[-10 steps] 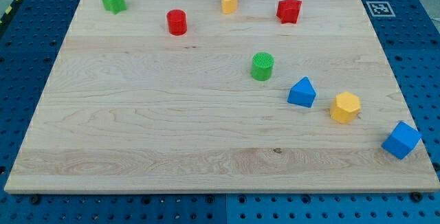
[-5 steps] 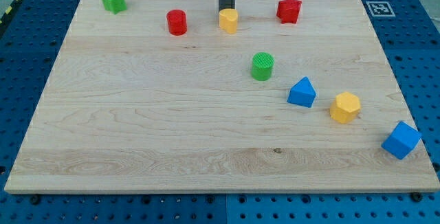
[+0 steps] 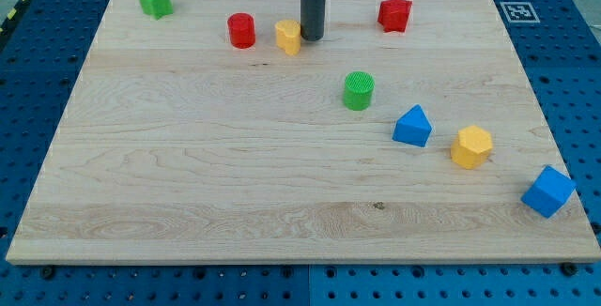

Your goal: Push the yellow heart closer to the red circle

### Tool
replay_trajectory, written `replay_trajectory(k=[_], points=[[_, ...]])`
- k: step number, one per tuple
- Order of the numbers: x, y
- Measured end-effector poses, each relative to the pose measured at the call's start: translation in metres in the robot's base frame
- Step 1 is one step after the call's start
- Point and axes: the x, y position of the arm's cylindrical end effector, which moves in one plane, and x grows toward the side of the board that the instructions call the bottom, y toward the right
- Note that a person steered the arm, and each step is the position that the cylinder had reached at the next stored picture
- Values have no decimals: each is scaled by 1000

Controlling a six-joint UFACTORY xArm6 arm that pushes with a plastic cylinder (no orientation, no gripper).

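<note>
Tip (image 3: 312, 38) touching yellow heart (image 3: 288, 36), red circle (image 3: 241, 30) near, bare rod, no jaws.

Rod (image 3: 313, 1) cut off by the view's top edge; arm above not seen. My tip (image 3: 312, 38) against right flank of yellow heart (image 3: 288, 37), covering a sliver of that side. Heart lobes too small to read clearly. Marker tag (image 3: 519, 11) at worktop's (image 3: 188, 184) top right: pattern too small to make out
</note>
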Motion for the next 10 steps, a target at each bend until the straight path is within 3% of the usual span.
replay_trajectory(k=[2, 5, 7, 10], points=[[-9, -3], [53, -9], [12, -5], [-7, -33]])
